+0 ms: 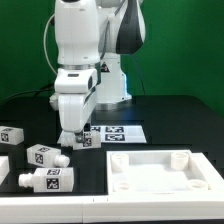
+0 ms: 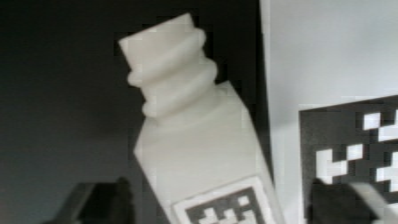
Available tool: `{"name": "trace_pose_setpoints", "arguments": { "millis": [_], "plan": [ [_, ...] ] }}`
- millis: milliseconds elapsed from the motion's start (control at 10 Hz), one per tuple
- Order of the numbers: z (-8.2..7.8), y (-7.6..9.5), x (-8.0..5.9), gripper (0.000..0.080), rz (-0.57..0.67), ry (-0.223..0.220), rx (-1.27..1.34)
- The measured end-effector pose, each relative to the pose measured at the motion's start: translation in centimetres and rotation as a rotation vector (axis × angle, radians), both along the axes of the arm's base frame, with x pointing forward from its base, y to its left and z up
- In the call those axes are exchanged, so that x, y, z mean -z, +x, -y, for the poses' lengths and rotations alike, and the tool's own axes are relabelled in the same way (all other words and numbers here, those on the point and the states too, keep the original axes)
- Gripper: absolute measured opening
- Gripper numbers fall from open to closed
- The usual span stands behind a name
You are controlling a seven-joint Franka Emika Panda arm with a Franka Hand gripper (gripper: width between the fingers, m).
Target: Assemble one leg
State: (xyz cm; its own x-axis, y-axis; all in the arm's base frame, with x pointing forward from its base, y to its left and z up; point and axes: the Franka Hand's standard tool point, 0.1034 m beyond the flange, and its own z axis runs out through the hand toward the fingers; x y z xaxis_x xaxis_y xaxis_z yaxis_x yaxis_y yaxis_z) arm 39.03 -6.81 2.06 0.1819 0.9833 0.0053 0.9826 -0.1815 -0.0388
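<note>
A leg (image 2: 199, 140) lies on the black table between my fingers, its screw-like peg (image 2: 178, 60) pointing away from the wrist and a square tag (image 2: 231, 205) at its near end. My gripper (image 2: 222, 200) is open and straddles the leg, with a gap between it and each finger (image 2: 98, 200). In the exterior view my gripper (image 1: 72, 137) is down at the table, and the leg (image 1: 86, 140) shows beside it. Three more legs lie towards the exterior view's left, one far (image 1: 12, 135), one in the middle (image 1: 45, 155) and one near (image 1: 47, 180).
The marker board (image 1: 118, 132) lies just to the exterior view's right of my gripper; it also shows in the wrist view (image 2: 329, 60). The large flat white tray-like piece (image 1: 160, 172) with raised rims lies at the front right.
</note>
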Motion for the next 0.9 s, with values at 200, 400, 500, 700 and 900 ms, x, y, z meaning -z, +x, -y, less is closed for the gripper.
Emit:
{"name": "trace_pose_setpoints", "arguments": {
  "millis": [200, 400, 500, 700, 900],
  "plan": [
    [0.0, 0.0, 0.0, 0.0278, 0.000, 0.000, 0.001],
    [0.0, 0.0, 0.0, 0.0278, 0.000, -0.001, 0.010],
    [0.0, 0.0, 0.0, 0.0278, 0.000, -0.002, 0.051],
    [-0.9, 0.1, -0.4, 0.0278, 0.003, -0.005, 0.360],
    [-2.4, 0.8, -0.9, 0.0278, 0.000, 0.006, 0.763]
  ]
}}
